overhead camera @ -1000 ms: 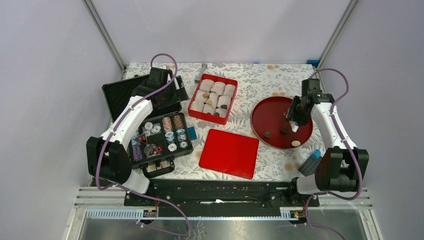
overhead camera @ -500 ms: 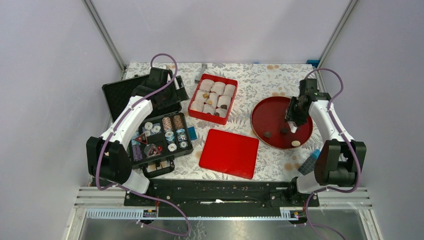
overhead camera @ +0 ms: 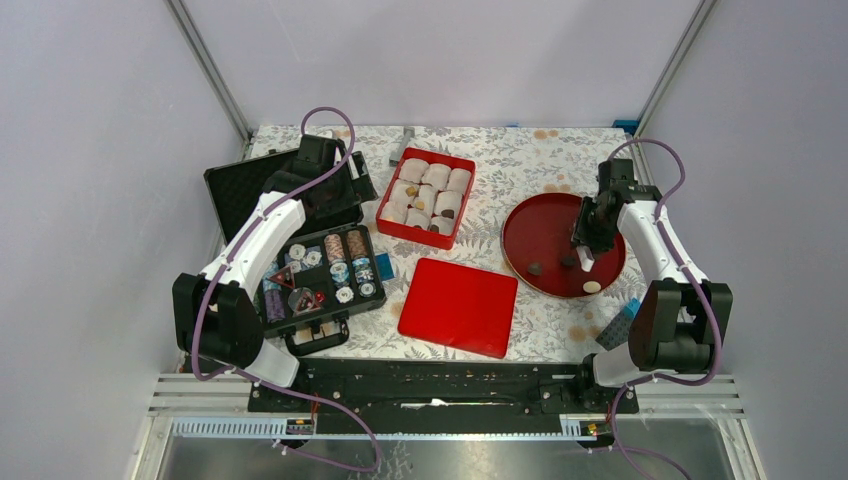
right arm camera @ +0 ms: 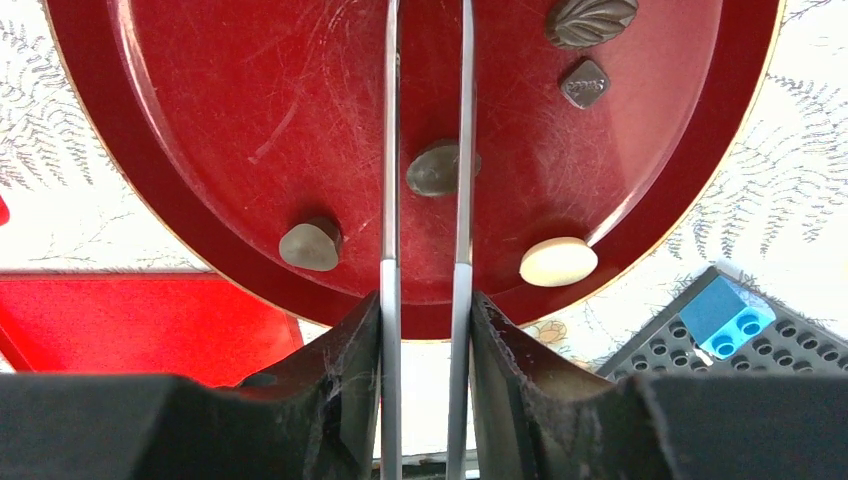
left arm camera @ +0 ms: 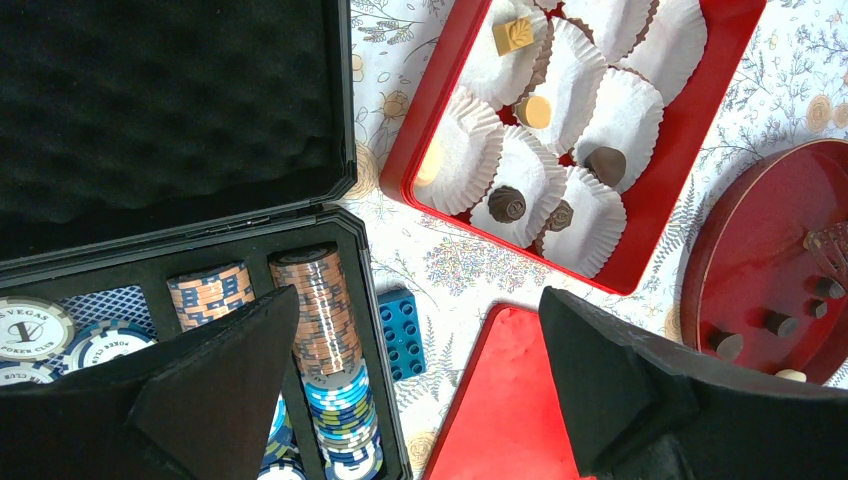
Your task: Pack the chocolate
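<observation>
Floral table is carrying a round red plate (right arm camera: 250, 100) near its right edge; the right gripper (overhead camera: 584, 258) is straddling one dark oval chocolate (right arm camera: 432, 170), jaws narrowly parted, clamping a pair of metal tongs.

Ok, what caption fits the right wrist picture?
Right gripper, tongs apart, lined up on a dark chocolate on the red plate.

A lab booth: blank walls (overhead camera: 440, 50), metal frame (overhead camera: 208, 70), bolted robot arms (overhead camera: 250, 240).
</observation>
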Controlling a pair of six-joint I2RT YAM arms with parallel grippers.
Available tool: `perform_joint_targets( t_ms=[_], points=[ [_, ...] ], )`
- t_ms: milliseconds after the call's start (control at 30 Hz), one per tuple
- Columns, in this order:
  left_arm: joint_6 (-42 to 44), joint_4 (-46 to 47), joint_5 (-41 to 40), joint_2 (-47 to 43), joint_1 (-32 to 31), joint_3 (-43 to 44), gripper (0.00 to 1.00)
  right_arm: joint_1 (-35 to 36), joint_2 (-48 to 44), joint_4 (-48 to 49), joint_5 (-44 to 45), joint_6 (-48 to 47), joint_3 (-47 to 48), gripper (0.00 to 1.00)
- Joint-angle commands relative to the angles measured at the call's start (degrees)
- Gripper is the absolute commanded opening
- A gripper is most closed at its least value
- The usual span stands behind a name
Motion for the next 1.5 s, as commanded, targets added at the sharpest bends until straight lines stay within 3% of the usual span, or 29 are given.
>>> perform_joint_targets(
  t_ms=[0,267,767,1167,1467],
  points=[
    [-0.4,3.16,0.47,-2.1,0.37,0.57,0.99,-0.03,-1.12,-1.34,1.95,-1.59,0.21,0.39],
    [-0.39,3.47,0.39,-2.26,0.37,0.49,0.99,0.08,-1.72,-2.34,2.34,-1.55,2.48,0.3],
    [-0.43,3.45,0.27,-1.75,0.37,0.75,0.99,2.81,-1.78,-6.24,-1.01,0.76,13.76,0.26],
    [-0.39,3.98,0.04,-1.42,0.38,0.76,0.99,22.01,8.94,-7.68,-3.17,5.84,35.12,0.26],
    [-0.13,3.91,-0.85,-2.82,0.46,-0.59,0.99,28.75,22.29,-8.03,-4.38,4.45,49.8,0.25]
  ],
)
